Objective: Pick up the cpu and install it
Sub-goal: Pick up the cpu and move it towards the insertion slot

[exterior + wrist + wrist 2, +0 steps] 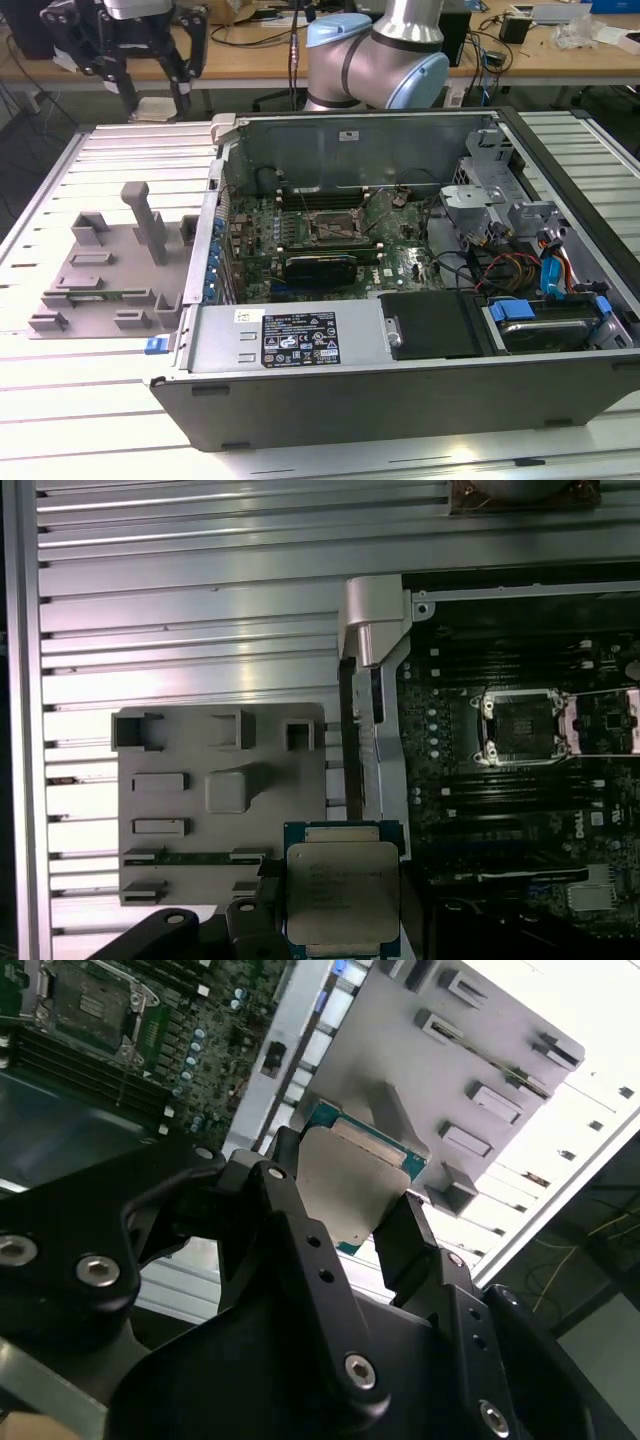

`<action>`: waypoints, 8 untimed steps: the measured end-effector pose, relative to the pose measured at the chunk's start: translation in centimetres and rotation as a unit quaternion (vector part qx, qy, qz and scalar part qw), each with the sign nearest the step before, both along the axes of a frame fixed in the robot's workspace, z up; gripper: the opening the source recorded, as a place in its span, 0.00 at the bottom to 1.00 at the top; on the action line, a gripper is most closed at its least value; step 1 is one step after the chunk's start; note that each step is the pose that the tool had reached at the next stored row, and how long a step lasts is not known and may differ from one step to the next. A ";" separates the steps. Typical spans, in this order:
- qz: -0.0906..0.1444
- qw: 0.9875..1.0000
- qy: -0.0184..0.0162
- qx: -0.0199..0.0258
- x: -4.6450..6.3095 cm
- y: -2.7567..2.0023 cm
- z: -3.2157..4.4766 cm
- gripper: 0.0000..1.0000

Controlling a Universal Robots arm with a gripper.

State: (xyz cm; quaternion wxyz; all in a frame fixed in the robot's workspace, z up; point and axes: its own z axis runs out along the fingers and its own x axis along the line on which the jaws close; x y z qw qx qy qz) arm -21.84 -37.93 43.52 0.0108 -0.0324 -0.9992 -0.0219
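Jaws: clamped on the cpu (350, 1185); my gripper (348, 1205) pinches two opposite edges, fingers (405, 1238) against its rim.
Cpu: lifted clear, metal top toward the wrist cameras, over the edge of the grey tray (220, 730).
Socket (335, 228): well apart, inside the open case (350, 125), to the exterior view's right of the tray.
Long axis: none; the chip is near square.

Your arm (375, 60) shows its blue-capped joints at the back of the exterior view. The gripper (156, 98) hangs high at that view's left, pointing down. In the second wrist view both black fingers (408, 1235) clamp opposite edges of the cpu (350, 1175).
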 end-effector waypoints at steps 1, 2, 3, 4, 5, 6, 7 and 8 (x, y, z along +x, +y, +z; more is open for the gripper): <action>0.000 1.000 0.000 0.000 0.4 0.00 -0.01 0.54; 0.000 1.000 0.001 0.000 0.9 0.00 -0.02 0.54; 0.000 1.000 0.001 0.000 1.5 0.00 -0.03 0.54; 0.000 1.000 0.002 0.000 2.0 0.00 -0.05 0.54; 0.000 1.000 0.002 0.000 2.4 0.00 -0.06 0.54; 0.000 1.000 0.003 0.000 3.2 0.00 -0.08 0.54; 0.000 1.000 0.003 0.000 3.9 0.00 -0.11 0.54; 0.000 1.000 0.004 0.000 4.5 0.00 -0.13 0.54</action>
